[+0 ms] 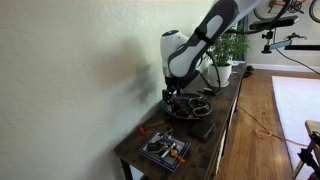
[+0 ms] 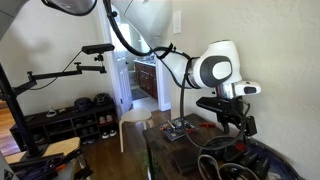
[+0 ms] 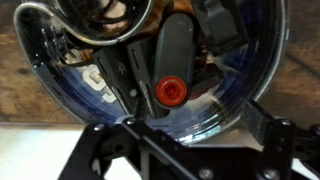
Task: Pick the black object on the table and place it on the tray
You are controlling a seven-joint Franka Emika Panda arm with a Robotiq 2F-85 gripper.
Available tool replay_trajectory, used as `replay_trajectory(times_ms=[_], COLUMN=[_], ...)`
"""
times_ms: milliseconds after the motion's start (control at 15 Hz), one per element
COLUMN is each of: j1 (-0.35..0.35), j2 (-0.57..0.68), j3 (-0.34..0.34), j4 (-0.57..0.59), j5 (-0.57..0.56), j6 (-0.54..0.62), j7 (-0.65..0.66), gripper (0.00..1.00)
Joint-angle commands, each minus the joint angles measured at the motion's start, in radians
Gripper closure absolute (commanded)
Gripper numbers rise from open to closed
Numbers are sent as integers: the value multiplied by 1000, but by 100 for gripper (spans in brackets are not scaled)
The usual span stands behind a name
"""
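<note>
Black object point(image 3: 172, 55) lies in a round shiny dish point(image 3: 40, 70), right under the wrist camera. It is long and thin. In the wrist view its long side runs almost straight up and down, leaning a little. The end with a red round button point(image 3: 170, 91) points to the bottom of that view, toward the fingers point(image 3: 98, 145). The plain black end points away from them. The fingers show as dark bars at the bottom edge. They are spread wide, but I cannot tell if they touch the black object.

In an exterior view, the tray point(image 1: 165, 150) sits at the near end of the long dark bench point(image 1: 222, 115). Small things lie in it. A dark block point(image 1: 203, 130) lies a bit farther back. Behind that is the round shiny dish point(image 1: 192, 106), with the gripper point(image 1: 175, 98) low over it. The tray and the dish are apart. A green plant point(image 1: 228, 48) stands at the far end of the bench.
</note>
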Motion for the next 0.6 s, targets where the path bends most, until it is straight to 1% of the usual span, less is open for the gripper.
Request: replay_trajectory(times_ms=[0,267,467,533], j1=[-14,-28,-12,-15], j2=[-129,-197,-235,-167], j3=[43,80,71,70], j4=[-92,-114,-132,-63], j5=[45,120,106,98], j6=[-85,-203,-243,-219], j7=[-27,-22,7,1], gripper=[0,0,0,0])
